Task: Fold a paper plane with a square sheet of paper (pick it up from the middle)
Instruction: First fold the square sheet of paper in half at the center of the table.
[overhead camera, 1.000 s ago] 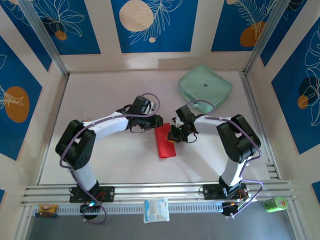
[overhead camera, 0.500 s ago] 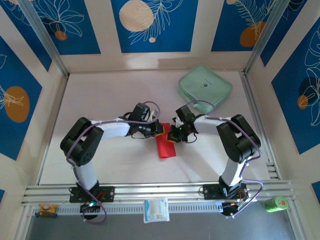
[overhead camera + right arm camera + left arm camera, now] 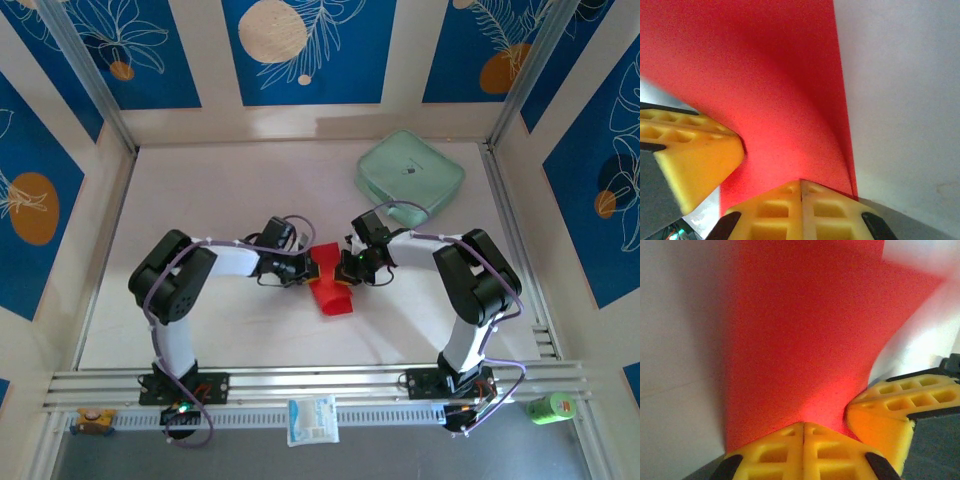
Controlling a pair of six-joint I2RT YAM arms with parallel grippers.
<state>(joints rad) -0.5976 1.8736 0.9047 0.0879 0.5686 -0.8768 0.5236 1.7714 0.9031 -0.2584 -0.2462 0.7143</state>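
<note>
The square sheet of paper is bright red and folded into a narrow strip, lying mid-table with its middle pinched between the two arms. My left gripper is shut on the middle of the paper's left edge. My right gripper is shut on the middle of the right edge, almost touching the left gripper. In the left wrist view the paper rises from my left gripper, with the right gripper's fingers beside it. The right wrist view has the paper pinched in my right gripper. Whether the strip has a plane's nose is hidden.
A mint-green zip case lies at the back right of the table. A small white packet rests on the front rail, and a green object sits beyond the front right corner. Metal frame posts border both sides.
My left arm has swung in toward the paper and its gripper has closed on the middle of the paper's left edge. The paper's near end has shifted slightly. The right arm has stayed put.
</note>
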